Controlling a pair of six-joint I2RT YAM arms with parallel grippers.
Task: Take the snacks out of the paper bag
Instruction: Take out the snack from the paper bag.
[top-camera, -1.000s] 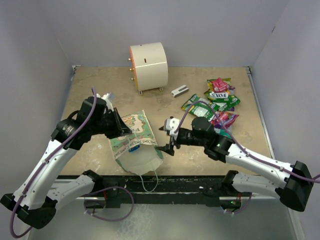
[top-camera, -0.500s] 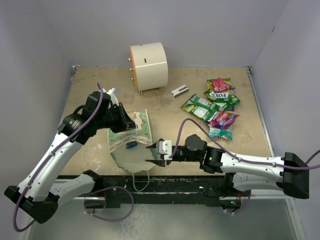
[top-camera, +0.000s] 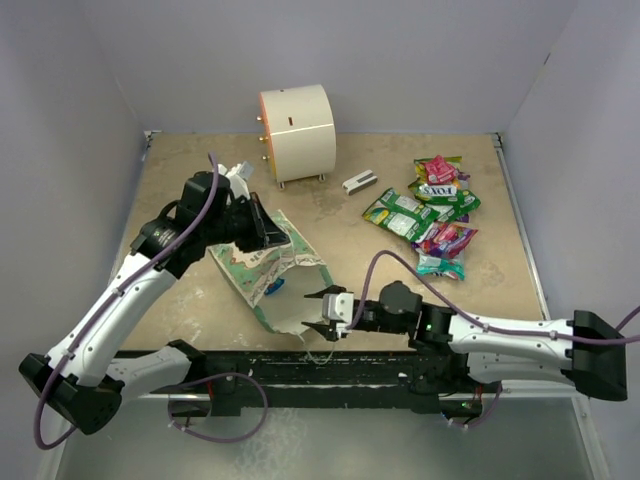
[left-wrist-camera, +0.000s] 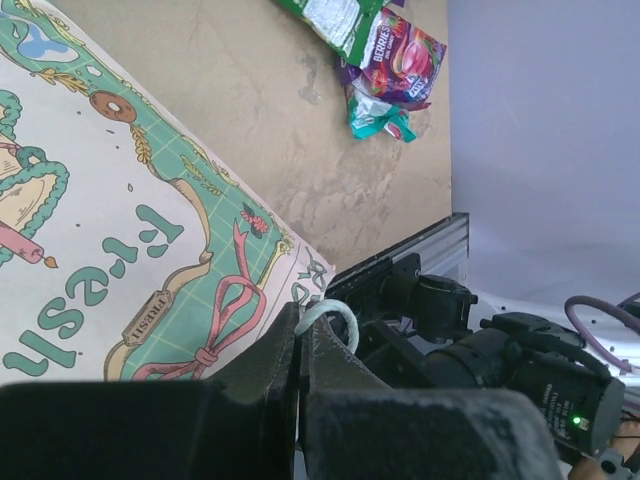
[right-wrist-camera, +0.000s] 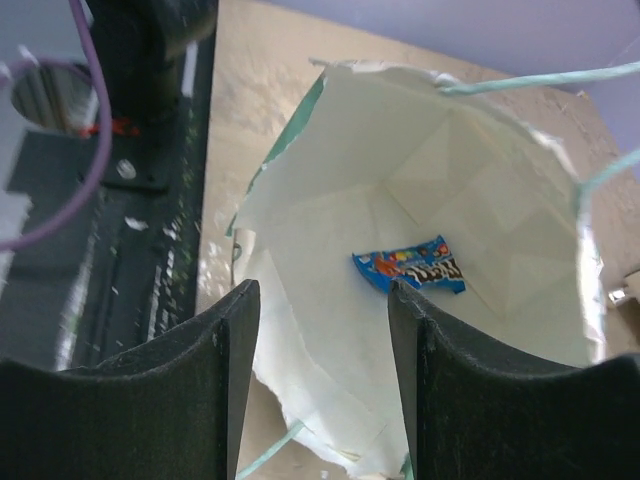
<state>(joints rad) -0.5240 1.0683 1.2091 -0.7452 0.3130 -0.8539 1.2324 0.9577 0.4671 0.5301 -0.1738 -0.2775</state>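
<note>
Left claw is clenched on the pale green handle at the paper bag's mouth, and the mouth's upper edge looks raised off the bench, so the bag tilts with its mouth towards the near edge. From the left wrist, the two fingers press tight together at the bag's printed green face.

Over to the right claw: fingers only part open, held well above the bench towards the near edge, right at the bag's mouth. Its own camera looks straight between the parted fingers into the white inside of the bag; one blue packet lies flat in there (the only one showing inside), apart from the right claw.

The rest of the snacks lie in a loose heap on the right of the bench, green, pink and teal wrappers overlapping, well apart from the bag; the left wrist catches their near end.

At the back stands a white cylinder with an orange rim; a small grey-white block lies just to its right.
</note>
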